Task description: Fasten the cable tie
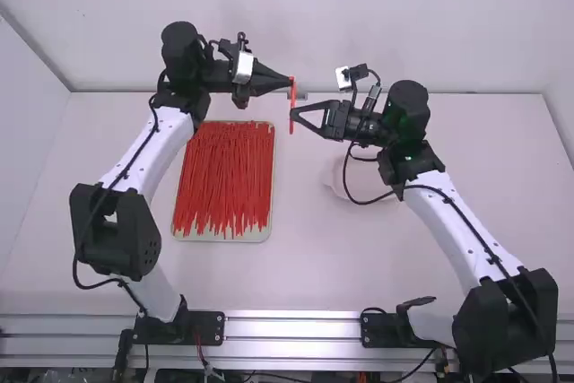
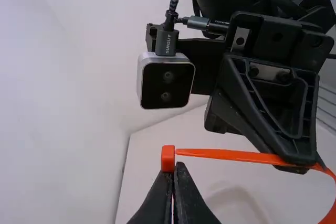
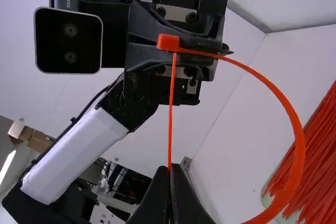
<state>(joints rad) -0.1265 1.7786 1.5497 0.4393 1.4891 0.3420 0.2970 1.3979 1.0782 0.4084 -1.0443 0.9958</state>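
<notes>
Both hands raised above our surface (image 1: 359, 248) | left hand (image 2: 172, 167) pinches head of the orange cable tie (image 1: 291, 119) | right hand (image 3: 169, 170) clamps its tail | we see it looped.

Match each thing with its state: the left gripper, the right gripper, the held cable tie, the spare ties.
Things:
1 left gripper
2 right gripper
3 held tie
4 spare ties

States:
A lying on the tray
B bent into a loop in the air
C shut on the tie's square head
D shut on the tie's thin strap

Pairs: 1-C, 2-D, 3-B, 4-A
</notes>
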